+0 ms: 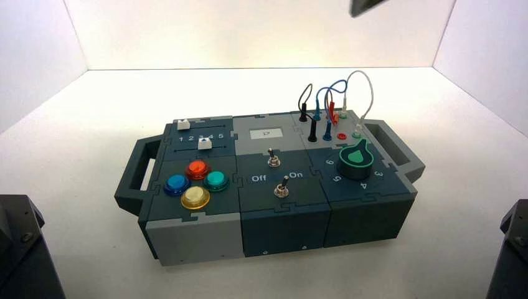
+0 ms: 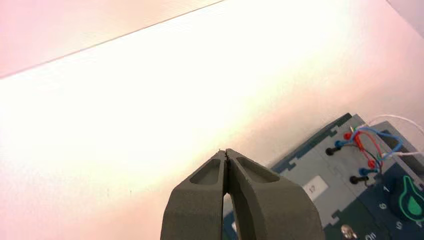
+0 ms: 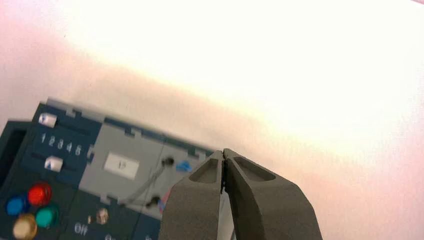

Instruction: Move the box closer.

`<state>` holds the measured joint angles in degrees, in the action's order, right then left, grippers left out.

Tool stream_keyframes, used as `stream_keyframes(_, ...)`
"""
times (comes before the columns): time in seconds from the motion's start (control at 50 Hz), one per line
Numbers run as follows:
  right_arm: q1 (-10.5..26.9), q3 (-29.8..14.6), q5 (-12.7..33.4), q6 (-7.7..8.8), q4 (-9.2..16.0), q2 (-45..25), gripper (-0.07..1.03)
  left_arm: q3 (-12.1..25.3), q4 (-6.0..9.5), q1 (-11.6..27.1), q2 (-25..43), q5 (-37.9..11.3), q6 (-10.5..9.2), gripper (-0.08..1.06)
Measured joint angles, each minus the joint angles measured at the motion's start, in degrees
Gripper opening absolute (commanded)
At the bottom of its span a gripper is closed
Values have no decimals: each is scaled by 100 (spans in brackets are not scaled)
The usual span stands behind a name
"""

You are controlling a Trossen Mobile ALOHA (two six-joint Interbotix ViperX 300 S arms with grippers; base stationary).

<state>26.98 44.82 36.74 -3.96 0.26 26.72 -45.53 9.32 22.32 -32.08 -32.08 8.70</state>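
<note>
The box [image 1: 283, 221], dark blue-grey with side handles, stands in the middle of the white table, slightly turned. Its top carries four round buttons [image 1: 197, 169] at its left, two toggle switches [image 1: 273, 158] in the middle, and a green knob [image 1: 356, 159] and wired plugs [image 1: 333, 99] at its right. My left gripper [image 2: 226, 151] is shut and empty, held above the table with the box's plug end [image 2: 320, 165] beyond it. My right gripper [image 3: 223, 151] is shut and empty, with the box's slider and button end [image 3: 135, 150] beyond it. Neither gripper touches the box.
Black robot bases stand at the near left [image 1: 22, 249] and near right [image 1: 510, 249] corners. White walls close the table at the back and sides. A dark object [image 1: 368, 5] shows at the top edge of the high view.
</note>
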Motion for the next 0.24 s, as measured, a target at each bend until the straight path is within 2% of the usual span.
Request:
stream_keyframes(0.1, 0, 431, -53, -9, 35, 571, -2, -299, 0, -26, -369, 0, -53, -3)
stream_keyframes(0.24, 0, 765, -132, -9, 35, 1028, -2, -571, 0, -79, -686, 0, -114, -3)
